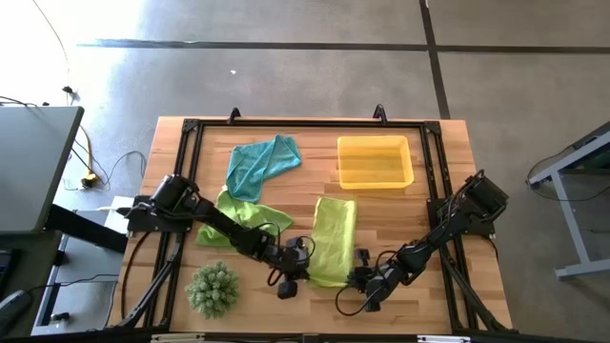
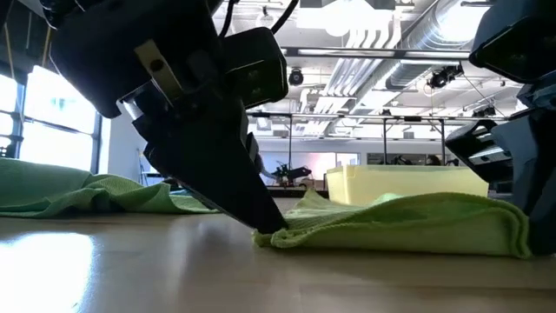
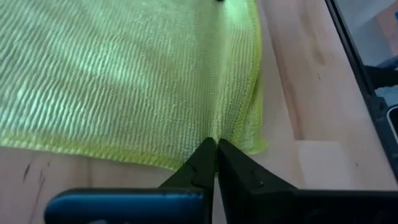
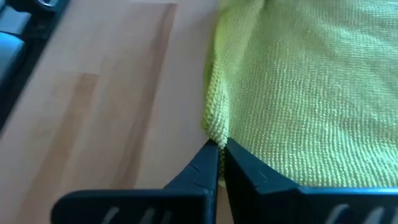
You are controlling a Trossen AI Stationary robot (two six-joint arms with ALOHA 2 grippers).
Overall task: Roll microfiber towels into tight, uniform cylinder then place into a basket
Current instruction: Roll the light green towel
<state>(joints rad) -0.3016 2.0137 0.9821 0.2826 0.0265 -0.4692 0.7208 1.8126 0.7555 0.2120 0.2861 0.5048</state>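
The yellow basket (image 1: 376, 161) sits toward the far right of the table (image 1: 422, 209), with nothing visible in it. Three towels lie on the wood. The teal towel (image 1: 262, 164) is crumpled at the far middle, left of the basket. One lime towel (image 1: 235, 210) is bunched toward the left edge, partly under the left arm. The other lime towel (image 1: 335, 238) lies flat near the middle, running toward the near edge. The left gripper (image 3: 216, 148) is pinched together on this flat towel's near left corner; the right gripper (image 4: 221, 148) is pinched on its near right corner. One spiky green plant (image 1: 212, 289) stands at the near left corner.
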